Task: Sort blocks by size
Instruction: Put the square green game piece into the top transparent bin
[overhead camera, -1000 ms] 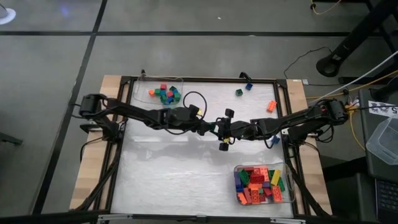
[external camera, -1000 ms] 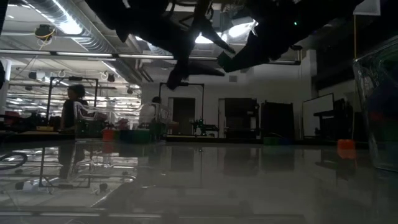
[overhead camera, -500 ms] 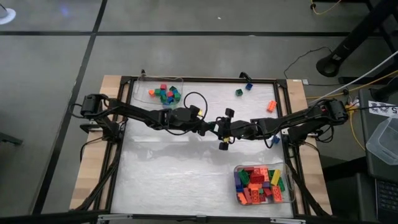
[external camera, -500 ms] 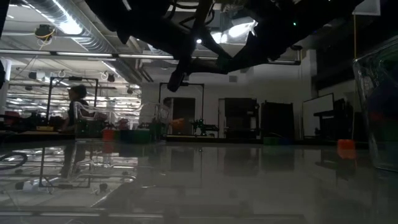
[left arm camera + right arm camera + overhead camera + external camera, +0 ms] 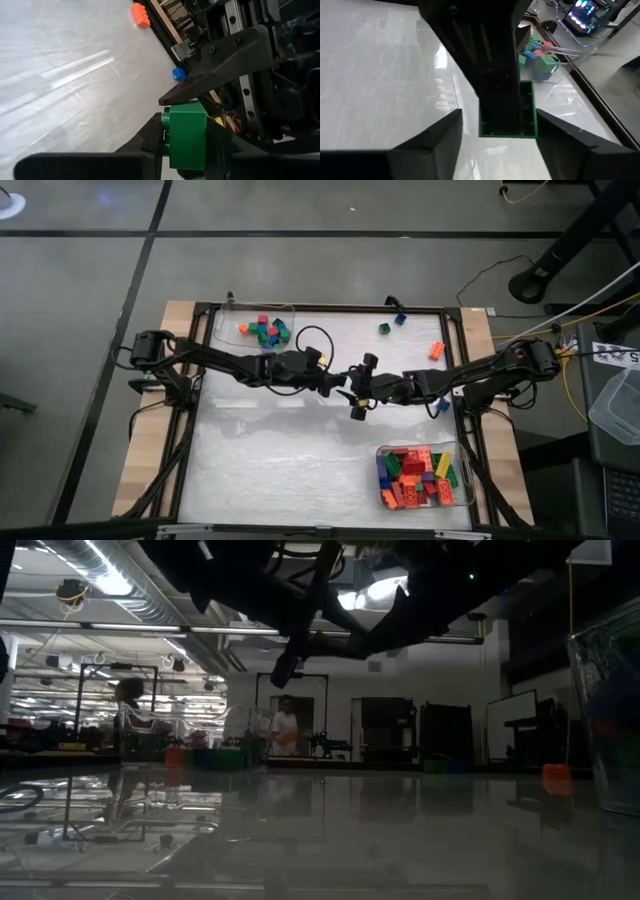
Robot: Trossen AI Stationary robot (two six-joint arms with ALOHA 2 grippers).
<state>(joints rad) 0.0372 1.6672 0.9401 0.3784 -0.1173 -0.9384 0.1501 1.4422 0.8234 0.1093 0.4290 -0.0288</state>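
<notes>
A green block [image 5: 187, 135] hangs above the middle of the table, and my left gripper [image 5: 346, 385] is shut on it. My right gripper [image 5: 362, 387] faces the left one from the table's right. It is open, and its two fingers [image 5: 432, 145] stand on either side of the green block [image 5: 509, 120] with gaps showing. Small blocks [image 5: 266, 331] lie in a clear tray at the far left. Longer blocks [image 5: 420, 476] fill a clear tray at the near right. My left gripper pinches the green block by two opposite sides [image 5: 172, 145] between its two fingers [image 5: 150, 142]. The fingers come from the table's left, slanting a little downward. The block is lifted clear of the table.
Loose blocks lie on the table at the far right: a green one [image 5: 384, 328], a blue one [image 5: 400, 319] and an orange one [image 5: 437, 350]. Another blue one [image 5: 441, 406] lies by the right arm. A dark frame [image 5: 330, 307] rims the table. In the low view, people stand in the room behind.
My left gripper has shut on the green block. My right gripper has opened, so its fingers now stand off the block. Neither arm has moved from its place, and the block has stayed in the air between them.
</notes>
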